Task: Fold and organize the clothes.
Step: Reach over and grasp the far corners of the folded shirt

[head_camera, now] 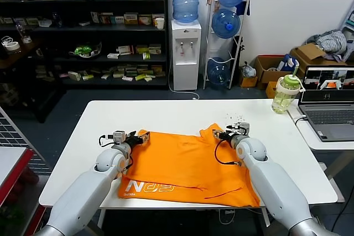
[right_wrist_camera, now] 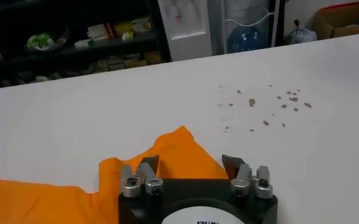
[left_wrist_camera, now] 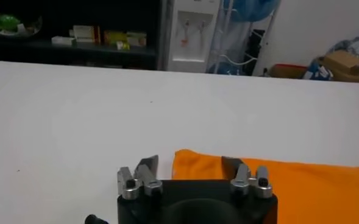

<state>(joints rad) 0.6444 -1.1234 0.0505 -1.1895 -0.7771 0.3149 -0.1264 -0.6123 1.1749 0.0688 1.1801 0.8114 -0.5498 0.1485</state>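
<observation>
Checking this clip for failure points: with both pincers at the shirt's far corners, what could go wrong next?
1. The left pincer straddles only the very corner of the T-shirt; it may catch too little cloth and slip.
2. The right pincer sits over a bunched corner, so a crooked fold seems possible.
3. The near hem hangs over the table edge and could drag.

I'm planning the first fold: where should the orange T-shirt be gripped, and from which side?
Grip the orange T-shirt at its two far corners, coming low from the robot's side. It lies flat, so only the edges offer cloth to pinch. The left gripper already straddles the far left corner with jaws apart; the right gripper sits likewise over the raised far right corner. Probably pinch both together.
</observation>
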